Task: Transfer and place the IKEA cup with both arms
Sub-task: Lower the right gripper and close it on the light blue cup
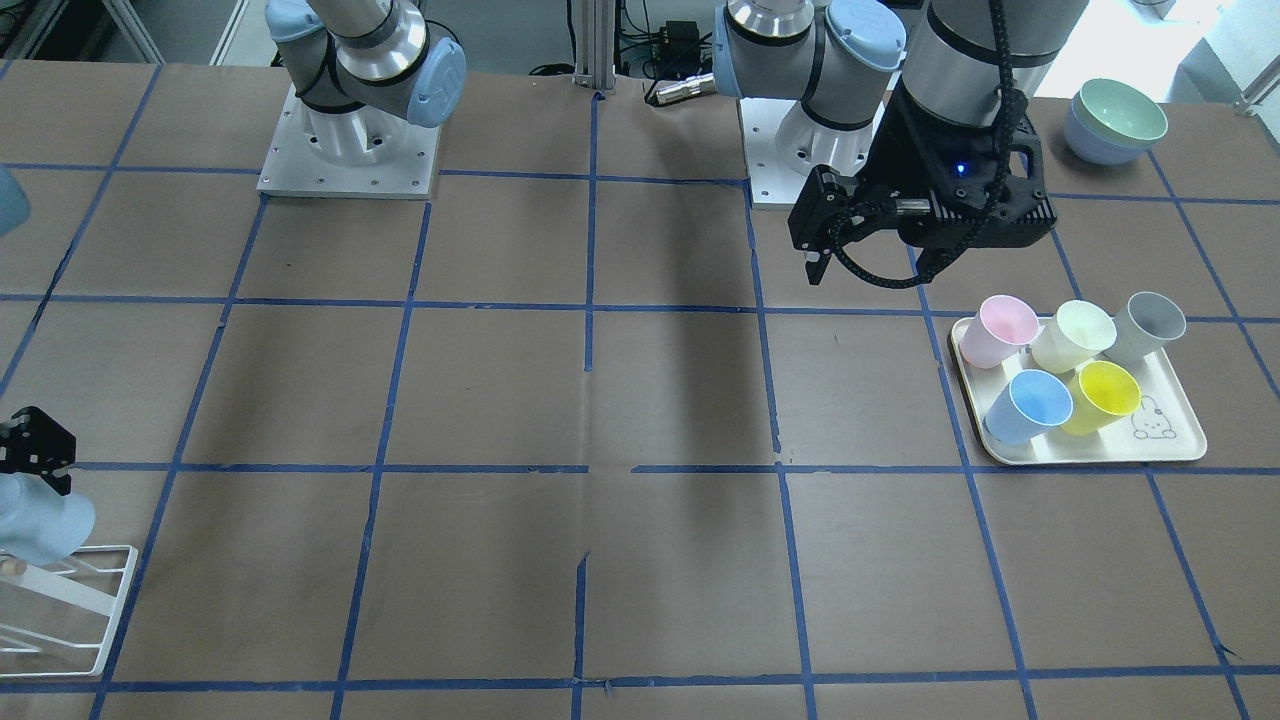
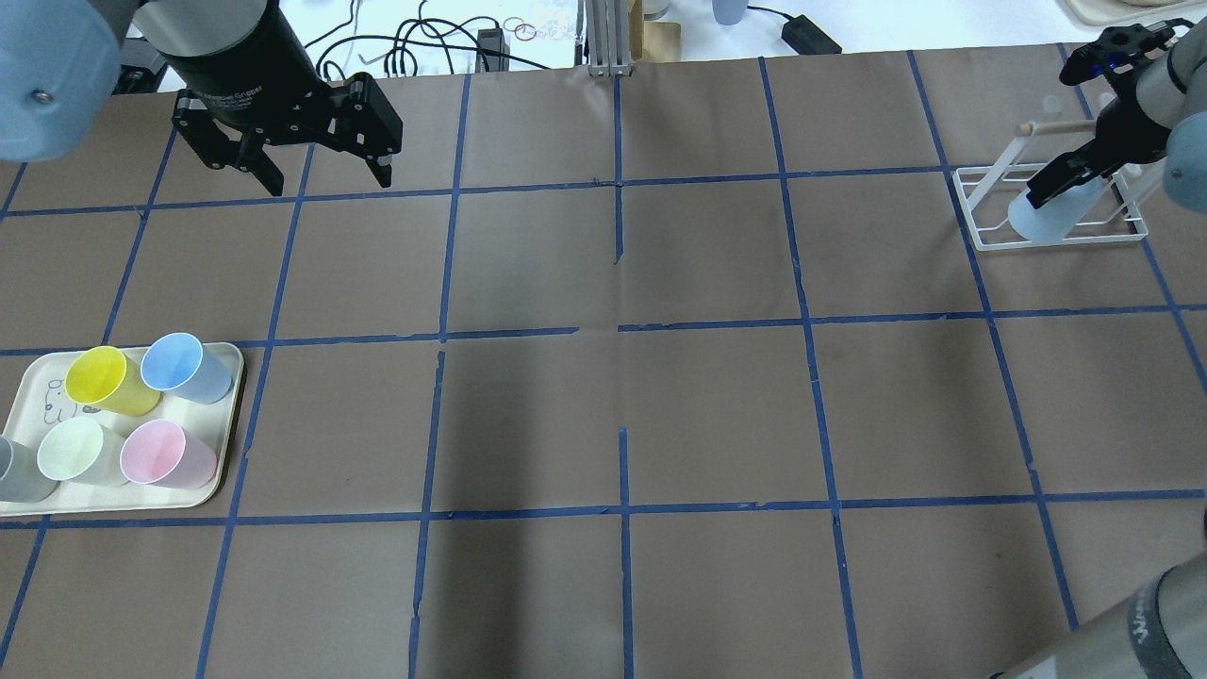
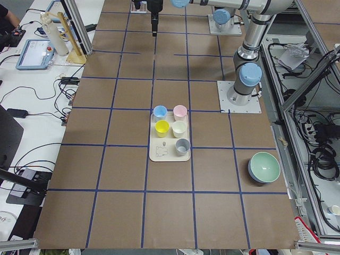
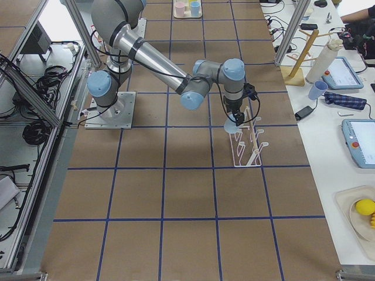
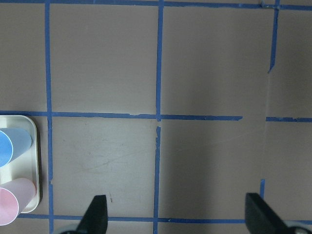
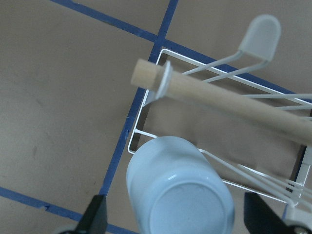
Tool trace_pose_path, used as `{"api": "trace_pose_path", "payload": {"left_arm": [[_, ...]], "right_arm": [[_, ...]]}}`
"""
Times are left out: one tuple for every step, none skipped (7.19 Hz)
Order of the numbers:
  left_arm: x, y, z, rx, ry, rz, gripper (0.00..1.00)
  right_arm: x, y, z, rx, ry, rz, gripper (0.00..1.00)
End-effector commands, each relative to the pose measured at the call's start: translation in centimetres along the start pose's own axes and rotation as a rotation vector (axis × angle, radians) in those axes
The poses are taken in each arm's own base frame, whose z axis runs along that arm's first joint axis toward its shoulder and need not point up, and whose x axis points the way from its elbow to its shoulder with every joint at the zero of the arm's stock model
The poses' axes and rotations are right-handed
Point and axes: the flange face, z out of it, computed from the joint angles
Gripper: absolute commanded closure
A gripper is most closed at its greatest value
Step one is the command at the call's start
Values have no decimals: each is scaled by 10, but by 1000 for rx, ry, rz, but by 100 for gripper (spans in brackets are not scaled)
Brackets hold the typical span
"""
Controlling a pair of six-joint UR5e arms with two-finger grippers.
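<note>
While five tumblers stand mouth-up in the cream tray [image 1: 1180, 450], the sixth, the pale icy-blue IKEA cup [image 6: 178, 190], sits at the opposite end of the worktop [image 2: 717, 415] from the tray, turned base-up and tilted on a white wire rack [image 2: 1056, 241] below the rack's wooden rod [image 6: 234, 105]. Filling the tray are a pink cup [image 1: 995, 332], a pale green cup [image 1: 1075, 335] and a grey cup [image 1: 1150, 325] in the row nearer the robot, with a sky-blue cup [image 1: 1030, 405] and a yellow cup [image 1: 1100, 397] in the row behind; all five look empty. Beyond the tray, at the worktop's corner on the robot's side, a green bowl [image 1: 1115, 120] nests inside a bluish one.

At the rack, the right tool [image 6: 175, 204] straddles the IKEA cup with its fingers [image 6: 95, 214] spread wide; the wrist view shows a gap on each side of the cup, so it is released rather than gripping. Near the tray, on the side toward the middle of the worktop, the left tool [image 2: 325, 179] hangs above bare brown paper and blue tape lines, its fingers likewise spread apart, holding nothing and touching nothing.
</note>
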Motion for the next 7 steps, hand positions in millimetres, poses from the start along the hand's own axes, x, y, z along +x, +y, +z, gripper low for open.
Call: {"api": "trace_pose_path", "payload": {"left_arm": [[0,0,0,0,-1,0,0],[0,0,-1,1,-3,0,0],[0,0,0,0,-3,0,0],[0,0,0,0,-3,0,0],[0,0,0,0,-1,0,0],[0,0,0,0,-1,0,0],[0,0,0,0,-1,0,0]], "right_arm": [[1,0,7,-6,-8,-1,0],[0,0,7,-6,-10,1,1],[0,0,6,-5,-9,2,6],[0,0,6,-7,-9,5,15],[0,0,5,-7,-7,7,28],[0,0,3,-5,-5,8,40],[1,0,1,-7,4,8,67]]}}
